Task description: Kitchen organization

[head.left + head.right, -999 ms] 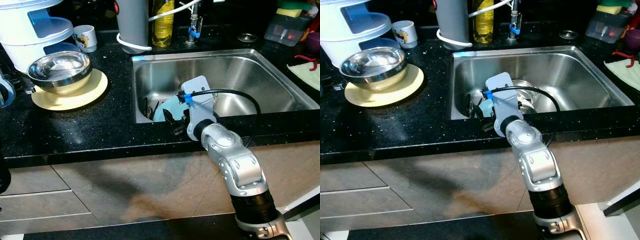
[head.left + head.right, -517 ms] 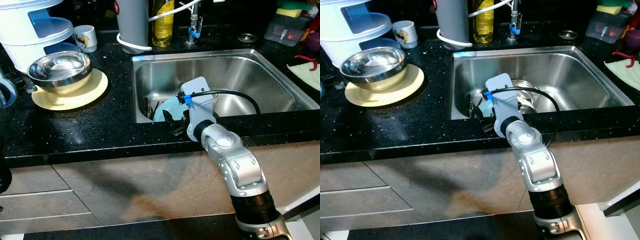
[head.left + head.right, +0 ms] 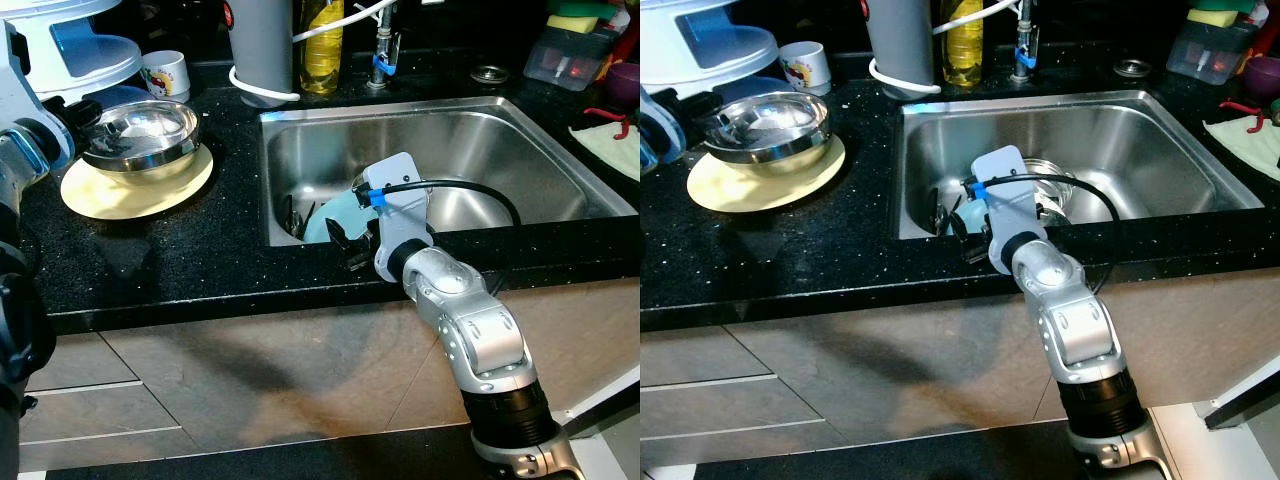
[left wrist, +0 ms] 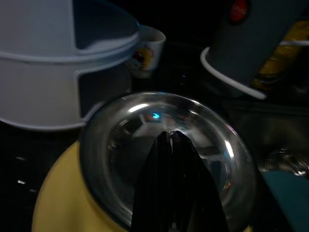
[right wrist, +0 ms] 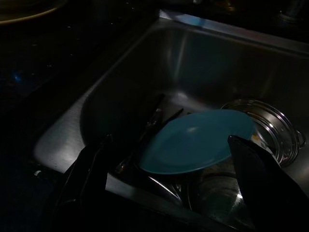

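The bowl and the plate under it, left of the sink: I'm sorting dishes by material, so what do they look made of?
The bowl looks like polished stainless steel: mirror-bright, reflecting highlights. The pale yellow plate beneath it looks matte and opaque, likely plastic or melamine, possibly ceramic.

Sink [image 3: 560, 165] centre-right in counter [image 3: 180, 260]. Plate [image 5: 195, 140] in sink's near-left corner, tilted, resting on other items; pot [image 5: 270, 128] just beside it. R gripper [image 5: 164, 166] at sink's near edge, over plate. Bowl [image 3: 140, 135] on flat plate [image 3: 110, 195], left of sink; L gripper [image 4: 176, 145] over bowl. Mug [image 3: 166, 74] behind bowl. Bottle [image 3: 319, 45], tap [image 3: 380, 55] behind sink. Cloth [image 3: 610, 138] far right.
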`<state>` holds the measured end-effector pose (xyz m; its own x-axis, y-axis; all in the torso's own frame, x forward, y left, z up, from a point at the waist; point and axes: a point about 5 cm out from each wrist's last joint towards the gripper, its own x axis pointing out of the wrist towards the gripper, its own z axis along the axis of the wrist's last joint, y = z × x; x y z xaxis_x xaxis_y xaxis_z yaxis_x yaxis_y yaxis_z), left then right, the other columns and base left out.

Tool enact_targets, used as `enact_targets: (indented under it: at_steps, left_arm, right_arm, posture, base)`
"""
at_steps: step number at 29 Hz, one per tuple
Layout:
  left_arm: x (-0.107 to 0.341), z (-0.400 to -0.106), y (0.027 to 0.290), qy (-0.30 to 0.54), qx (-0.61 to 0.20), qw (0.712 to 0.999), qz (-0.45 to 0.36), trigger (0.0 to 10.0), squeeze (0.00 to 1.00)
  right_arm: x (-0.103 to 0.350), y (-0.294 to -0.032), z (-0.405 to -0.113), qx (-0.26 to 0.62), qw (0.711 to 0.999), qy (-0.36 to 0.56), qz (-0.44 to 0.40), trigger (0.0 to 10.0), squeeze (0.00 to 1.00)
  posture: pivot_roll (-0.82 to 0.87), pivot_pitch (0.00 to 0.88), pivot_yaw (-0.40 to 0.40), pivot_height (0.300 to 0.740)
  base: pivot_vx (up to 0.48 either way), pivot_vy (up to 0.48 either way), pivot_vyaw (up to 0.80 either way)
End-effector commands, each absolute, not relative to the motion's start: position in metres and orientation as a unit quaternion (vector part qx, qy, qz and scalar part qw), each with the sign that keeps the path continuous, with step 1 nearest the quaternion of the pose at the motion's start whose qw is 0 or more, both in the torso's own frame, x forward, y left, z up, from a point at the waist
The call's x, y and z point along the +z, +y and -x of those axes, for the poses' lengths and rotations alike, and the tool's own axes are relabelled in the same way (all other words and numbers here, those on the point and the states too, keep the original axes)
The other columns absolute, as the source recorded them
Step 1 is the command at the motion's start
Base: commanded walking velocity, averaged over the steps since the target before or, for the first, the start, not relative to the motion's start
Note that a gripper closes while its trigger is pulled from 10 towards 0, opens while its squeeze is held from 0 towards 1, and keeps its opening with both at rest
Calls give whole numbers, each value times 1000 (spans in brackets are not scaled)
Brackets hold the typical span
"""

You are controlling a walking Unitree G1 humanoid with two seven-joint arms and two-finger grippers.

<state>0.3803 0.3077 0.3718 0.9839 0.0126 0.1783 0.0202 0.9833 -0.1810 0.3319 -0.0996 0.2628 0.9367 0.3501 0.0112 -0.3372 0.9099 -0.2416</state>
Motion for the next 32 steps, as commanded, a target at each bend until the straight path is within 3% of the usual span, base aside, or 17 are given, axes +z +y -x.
enact_targets:
  at_steps: [1,2,25,26,28,29,32]
  left_arm:
    - [370,-378,317,-81,42,995,47,1333,0]
    - [368,-378,318,-79,53,994,45,10000,1000]
    - [343,-396,296,-30,84,996,30,10000,1000]
    - [345,-396,297,-34,94,995,17,10000,75]
    - [347,-395,298,-37,102,994,8,10000,75]
    - [349,-395,299,-38,109,993,-3,10000,0]
    - [343,-394,304,-16,127,992,-17,10000,0]
  right_arm:
    - [263,-99,-332,179,976,-29,119,10000,0]
    - [262,-98,-332,180,976,-29,118,10000,0]
    - [259,-100,-332,174,979,-25,99,10000,0]
    - [259,-100,-332,173,980,-25,97,10000,0]
    - [259,-101,-332,172,980,-24,95,10000,0]
    - [259,-101,-332,172,980,-24,95,10000,0]
    - [258,-101,-332,174,980,-22,93,10000,0]
  posture:
    - [2,190,38,740]
    - [2,190,38,740]
    - [-11,211,51,740]
    - [-11,213,51,740]
    - [-11,213,51,740]
    - [-11,216,50,740]
    - [-11,216,50,740]
  base:
    - [0,0,0]
    - [0,0,0]
    - [0,0,0]
    - [0,0,0]
    - [0,0,0]
    - [0,0,0]
    - [0,0,0]
